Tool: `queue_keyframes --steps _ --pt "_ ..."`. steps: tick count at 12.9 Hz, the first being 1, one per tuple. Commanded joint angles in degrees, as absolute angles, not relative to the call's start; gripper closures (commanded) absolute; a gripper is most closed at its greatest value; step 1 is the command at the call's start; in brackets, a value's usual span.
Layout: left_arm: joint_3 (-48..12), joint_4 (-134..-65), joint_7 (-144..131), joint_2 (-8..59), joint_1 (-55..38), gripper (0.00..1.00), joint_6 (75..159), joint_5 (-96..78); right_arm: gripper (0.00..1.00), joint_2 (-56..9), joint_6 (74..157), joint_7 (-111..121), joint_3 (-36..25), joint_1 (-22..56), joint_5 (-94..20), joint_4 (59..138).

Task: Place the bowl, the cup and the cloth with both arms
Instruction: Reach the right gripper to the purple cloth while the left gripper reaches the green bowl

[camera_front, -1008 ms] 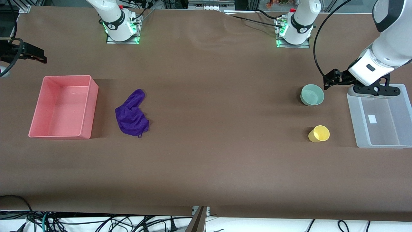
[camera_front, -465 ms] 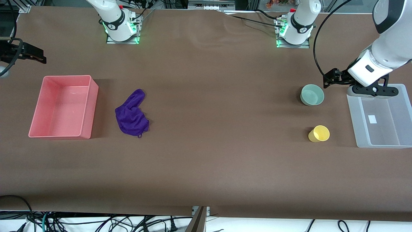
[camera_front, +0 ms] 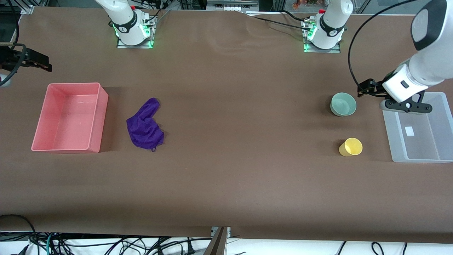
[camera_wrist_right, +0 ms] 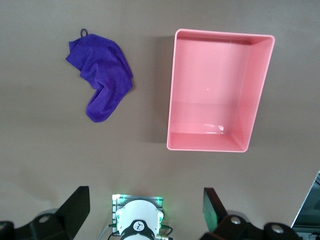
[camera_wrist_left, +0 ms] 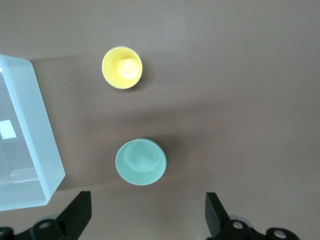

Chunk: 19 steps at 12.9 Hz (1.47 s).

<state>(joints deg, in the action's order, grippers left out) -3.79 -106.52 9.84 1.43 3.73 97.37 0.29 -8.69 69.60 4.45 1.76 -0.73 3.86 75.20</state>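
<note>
The mint-green bowl (camera_front: 343,104) stands upright toward the left arm's end of the table; it also shows in the left wrist view (camera_wrist_left: 140,161). The yellow cup (camera_front: 351,146) stands nearer the front camera than the bowl, and shows in the left wrist view (camera_wrist_left: 122,67). The purple cloth (camera_front: 144,125) lies crumpled beside the pink bin, also in the right wrist view (camera_wrist_right: 101,77). My left gripper (camera_front: 406,105) is open and empty in the air (camera_wrist_left: 147,220), over the clear bin's corner beside the bowl. My right gripper (camera_wrist_right: 145,215) is open and empty, high up near the right arm's end (camera_front: 33,61).
A pink bin (camera_front: 101,117) sits empty at the right arm's end, also in the right wrist view (camera_wrist_right: 172,90). A clear plastic bin (camera_front: 391,131) sits at the left arm's end beside bowl and cup, also in the left wrist view (camera_wrist_left: 35,115). Brown cloth covers the table.
My left gripper has shifted a little toward the bowl. The right arm, bowl, cup and cloth have not moved.
</note>
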Motion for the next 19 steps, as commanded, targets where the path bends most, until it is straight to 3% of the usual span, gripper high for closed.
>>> queue_keyframes --steps 1,6,10,11,13,14,15,19 --pt "-4.0 -109.1 21.7 5.0 7.0 0.0 101.9 2.7 0.0 -10.6 71.3 4.4 1.8 0.4 4.7 78.4" --pt "-4.0 -125.9 28.9 7.1 11.7 0.0 119.9 3.5 0.0 -13.3 86.6 3.8 1.8 0.3 3.7 94.0" --pt "-4.0 -128.4 40.6 15.1 13.2 0.04 127.8 3.6 0.0 -16.3 100.4 3.4 3.4 1.6 1.9 103.1" --pt "-4.1 -129.5 43.7 16.1 14.6 0.19 130.6 3.5 0.0 -18.0 102.5 2.7 3.4 2.2 -0.1 103.6" --pt "-4.2 -130.3 47.3 17.9 15.3 0.72 133.4 3.5 0.0 -21.0 108.1 -2.9 3.4 4.7 -0.9 105.5" --pt "-4.2 -130.3 47.5 18.5 15.4 0.93 133.5 3.5 0.0 -22.5 110.7 -3.4 3.5 6.0 -0.8 106.3" --pt "-4.2 -130.3 47.5 18.7 15.4 1.0 133.6 3.4 0.0 -23.8 114.0 -3.4 3.5 6.4 -0.8 107.5" --pt "-4.4 -129.9 47.7 18.7 15.3 1.0 133.0 2.9 0.0 -27.9 125.8 -3.6 3.9 8.3 -0.9 110.9"
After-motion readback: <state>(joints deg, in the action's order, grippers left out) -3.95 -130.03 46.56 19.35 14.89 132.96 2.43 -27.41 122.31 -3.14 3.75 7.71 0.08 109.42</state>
